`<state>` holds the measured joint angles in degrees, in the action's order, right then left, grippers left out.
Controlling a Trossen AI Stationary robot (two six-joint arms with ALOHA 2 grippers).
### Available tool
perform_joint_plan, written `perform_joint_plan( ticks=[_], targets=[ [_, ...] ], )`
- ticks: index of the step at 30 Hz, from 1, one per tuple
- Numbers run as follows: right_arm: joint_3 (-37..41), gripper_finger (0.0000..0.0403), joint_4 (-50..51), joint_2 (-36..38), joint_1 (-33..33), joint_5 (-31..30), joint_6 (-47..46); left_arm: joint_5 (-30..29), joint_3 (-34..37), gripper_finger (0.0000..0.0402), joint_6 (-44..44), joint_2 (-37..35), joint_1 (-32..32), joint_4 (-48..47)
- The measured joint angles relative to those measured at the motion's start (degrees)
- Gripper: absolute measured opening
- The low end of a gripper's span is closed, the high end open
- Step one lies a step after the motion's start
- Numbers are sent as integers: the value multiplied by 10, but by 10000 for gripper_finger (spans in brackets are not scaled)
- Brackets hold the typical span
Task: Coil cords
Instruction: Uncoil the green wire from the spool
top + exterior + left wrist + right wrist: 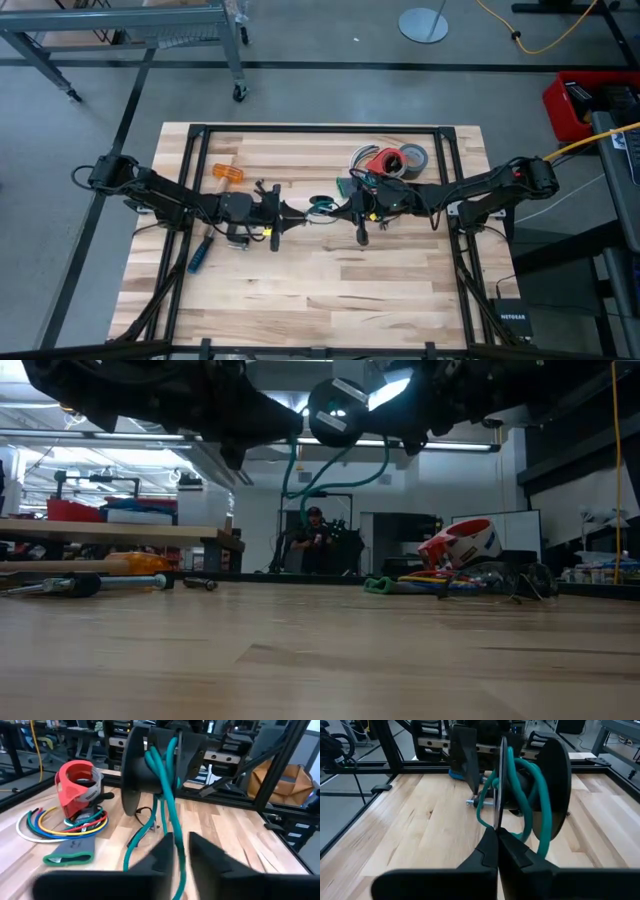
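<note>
My right claw (pixel 497 837) is clamped on a black spool (pixel 547 785), held above the table (pixel 330 280) at frame centre. The teal cord (pixel 167 780) hangs mostly vertical in loops from it. My left claw (pixel 181 845) is closing on that cord.

Bare tabletop (pixel 330 290) lies open on the near side, while tape rolls (pixel 398 158) and a screwdriver (pixel 201 254) crowd the flanks.

Beyond the pale wood table (pixel 330 275), grey concrete floor (pixel 320 90) spreads; a wheeled metal cart (pixel 150 30) stands near, and a person (pixel 316 540) sits far behind.
</note>
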<state>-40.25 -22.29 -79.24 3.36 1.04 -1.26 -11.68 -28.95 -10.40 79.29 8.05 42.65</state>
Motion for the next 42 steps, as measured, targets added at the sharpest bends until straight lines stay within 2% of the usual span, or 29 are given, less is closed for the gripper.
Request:
perform_joint_plan(
  ticks=[2, 6, 14, 20, 26, 31, 35, 38, 42],
  targets=[
    [0, 1, 9, 0, 0, 0, 0, -15, 0, 11, -13, 0, 0, 0],
    [0, 1, 56, 0, 0, 0, -5, -50, 0, 8, -11, 0, 0, 14],
    [0, 1, 155, 0, 0, 0, -30, -51, 0, 3, 19, 0, 2, 99],
    [0, 1, 214, 0, 0, -38, -30, -51, 0, 1, 16, -13, 6, 71],
    [0, 1, 272, 0, 0, -69, -48, -51, 0, 1, 19, -49, 20, -24],
    [0, 1, 308, 0, 0, -70, -64, -51, 0, 1, 13, -91, 34, -183],
    [0, 1, 310, 0, 0, -70, -65, -48, 0, 8, -36, -112, 45, -315],
    [0, 1, 306, 0, 0, -69, -65, -16, 0, 10, -93, -113, 51, -402],
    [0, 1, 293, 0, 0, -68, -64, 24, 0, 11, -161, -98, 58, -437]
  ],
)
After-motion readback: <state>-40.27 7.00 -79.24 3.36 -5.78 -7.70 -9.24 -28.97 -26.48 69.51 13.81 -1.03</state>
